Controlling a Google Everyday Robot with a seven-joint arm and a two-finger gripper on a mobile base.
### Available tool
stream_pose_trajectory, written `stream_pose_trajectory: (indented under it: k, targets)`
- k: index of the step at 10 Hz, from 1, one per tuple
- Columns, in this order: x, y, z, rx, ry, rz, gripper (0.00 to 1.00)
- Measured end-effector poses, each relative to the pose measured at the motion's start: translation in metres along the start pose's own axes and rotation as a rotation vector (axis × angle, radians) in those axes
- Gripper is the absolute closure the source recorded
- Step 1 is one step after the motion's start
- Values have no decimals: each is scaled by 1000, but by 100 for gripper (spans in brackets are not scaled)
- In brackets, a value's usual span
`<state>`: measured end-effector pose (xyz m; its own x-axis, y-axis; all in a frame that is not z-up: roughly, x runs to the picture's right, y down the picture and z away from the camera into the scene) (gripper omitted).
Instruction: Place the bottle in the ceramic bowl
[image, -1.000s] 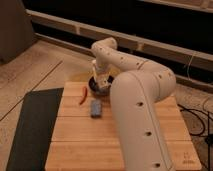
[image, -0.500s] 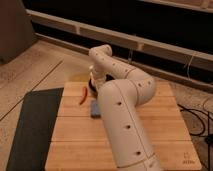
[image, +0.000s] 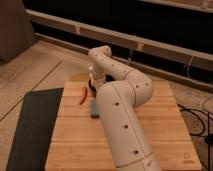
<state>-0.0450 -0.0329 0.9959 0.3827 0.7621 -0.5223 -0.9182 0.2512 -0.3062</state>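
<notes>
The white arm (image: 122, 125) rises from the near edge of the wooden counter (image: 165, 130) and fills its middle, bending back toward the far left corner. Just left of the arm, a blue-grey block (image: 94, 108) lies on the wood, partly hidden by it. Beyond the block lies a slim red object (image: 83, 96), nearer the left edge. A dark mat (image: 32, 125) lies on the floor along the counter's left side. At the far left corner, only a dark sliver of the ceramic bowl (image: 90, 83) shows beside the arm. The gripper (image: 96, 80) points down at that spot, hidden behind the wrist; its jaws cannot be made out. The bottle cannot be seen.
</notes>
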Motion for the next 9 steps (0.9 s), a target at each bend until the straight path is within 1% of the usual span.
stream_pose_trajectory:
  k: [2, 3, 9]
  targets:
    - [0, 0, 0, 0, -1, 0, 27]
    - [0, 0, 0, 0, 0, 0, 21]
    - [0, -1, 0, 0, -1, 1, 20]
